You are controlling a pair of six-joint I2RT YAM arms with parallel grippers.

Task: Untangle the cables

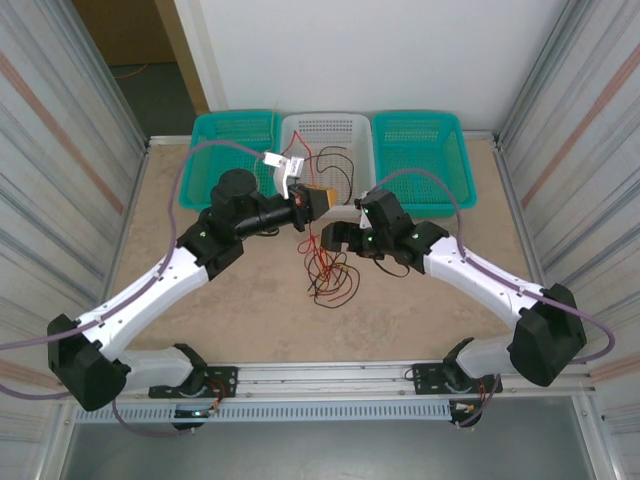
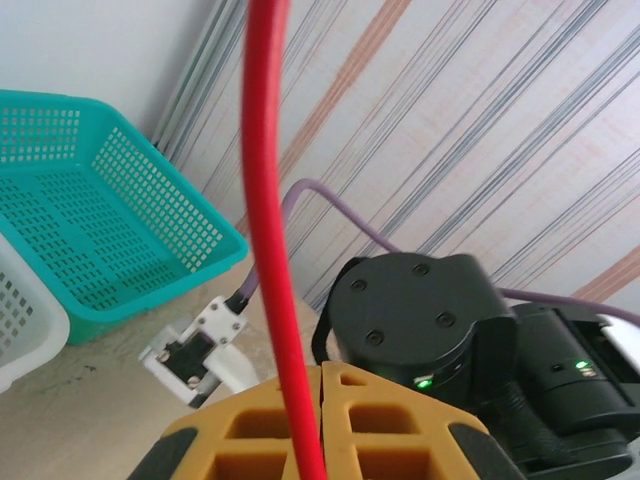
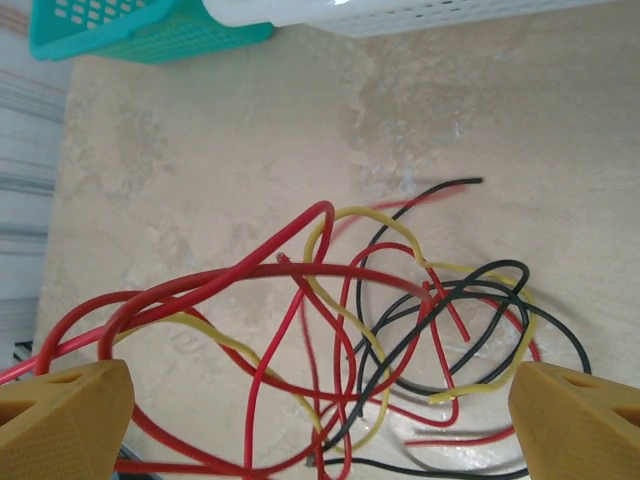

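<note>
The cables (image 3: 325,208) are coloured red, black and pale yellow. The table (image 3: 200,150) is mottled beige. The left basket (image 1: 235,150) and right basket (image 1: 420,150) are tinted teal, the middle basket (image 1: 320,125) white. The fingers (image 3: 60,415) are finished ochre.

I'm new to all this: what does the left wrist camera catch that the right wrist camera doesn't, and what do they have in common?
Left wrist view: the left gripper pinched shut on one red cable that rises straight up, with the other arm's black wrist behind it.
Right wrist view: the open right gripper above a loose tangle of red, black and pale yellow cables on the table.
Both: red cable, and a teal basket beside the white basket.
</note>
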